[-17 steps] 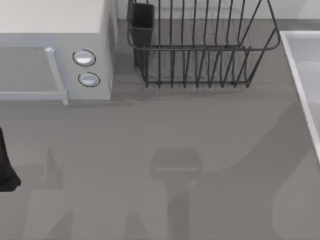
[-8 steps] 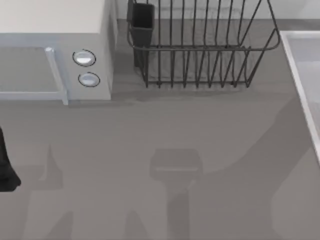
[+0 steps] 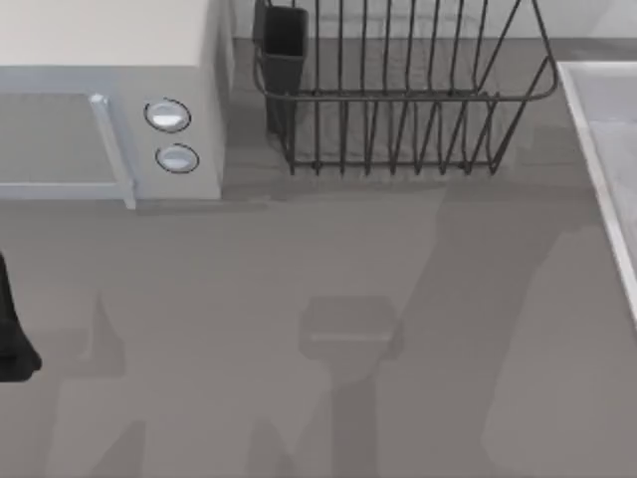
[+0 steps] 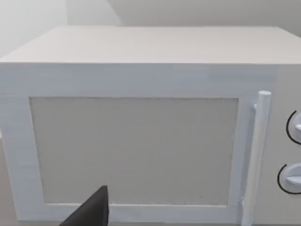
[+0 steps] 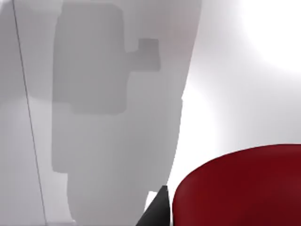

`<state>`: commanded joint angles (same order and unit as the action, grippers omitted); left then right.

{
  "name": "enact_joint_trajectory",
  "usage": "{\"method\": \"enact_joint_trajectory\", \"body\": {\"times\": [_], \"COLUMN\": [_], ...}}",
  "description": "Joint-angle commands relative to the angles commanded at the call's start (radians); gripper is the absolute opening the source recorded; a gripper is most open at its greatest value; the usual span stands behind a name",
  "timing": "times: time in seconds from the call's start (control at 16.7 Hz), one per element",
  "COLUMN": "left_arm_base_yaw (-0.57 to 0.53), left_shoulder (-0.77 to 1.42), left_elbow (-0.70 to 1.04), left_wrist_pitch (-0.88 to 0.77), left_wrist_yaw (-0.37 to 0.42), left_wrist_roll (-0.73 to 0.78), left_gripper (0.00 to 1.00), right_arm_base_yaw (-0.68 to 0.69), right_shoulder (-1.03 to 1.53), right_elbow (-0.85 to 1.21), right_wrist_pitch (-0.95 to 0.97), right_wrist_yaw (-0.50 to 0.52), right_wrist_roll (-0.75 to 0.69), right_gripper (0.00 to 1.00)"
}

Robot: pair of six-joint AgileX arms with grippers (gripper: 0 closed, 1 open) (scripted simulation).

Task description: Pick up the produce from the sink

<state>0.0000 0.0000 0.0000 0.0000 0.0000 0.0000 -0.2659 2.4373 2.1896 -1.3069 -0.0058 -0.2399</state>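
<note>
While the left arm [image 3: 12, 329] sits parked at the table's left edge, the right gripper's [image 5: 157, 207] state is unclear beside the produce [image 5: 240, 188].

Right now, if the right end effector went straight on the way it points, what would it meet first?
Most likely the produce, looming red and close ahead in the right wrist view, with the pale sink behind it; depth is unclear.

The grey counter [image 3: 299, 269] is carrying a white microwave [image 3: 109, 60] with two round knobs at its far left corner. Just beside it, along the far edge, a dark wire dish rack [image 3: 398, 100] is standing with a black cup at its left end. The sink [image 3: 597, 159] is sitting at the counter's right edge.
</note>
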Motion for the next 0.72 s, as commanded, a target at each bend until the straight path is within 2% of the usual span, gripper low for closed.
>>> {"method": "enact_joint_trajectory", "body": {"times": [0.18, 0.36, 0.72], "left_arm_base_yaw": [0.000, 0.000, 0.000], "left_shoulder": [0.000, 0.000, 0.000], "left_elbow": [0.000, 0.000, 0.000], "left_wrist_pitch": [0.000, 0.000, 0.000], "left_wrist_yaw": [0.000, 0.000, 0.000], "left_wrist_roll": [0.000, 0.000, 0.000], "left_gripper": [1.00, 1.00, 1.00], "right_arm_base_yaw": [0.000, 0.000, 0.003], "right_shoulder": [-0.029, -0.056, -0.064], "right_elbow": [0.193, 0.315, 0.345], "right_wrist_pitch": [-0.222, -0.349, -0.381], "right_wrist_yaw": [0.000, -0.001, -0.001], "right_wrist_roll": [-0.001, 0.000, 0.002], "right_gripper": [0.00, 0.00, 0.00]}}
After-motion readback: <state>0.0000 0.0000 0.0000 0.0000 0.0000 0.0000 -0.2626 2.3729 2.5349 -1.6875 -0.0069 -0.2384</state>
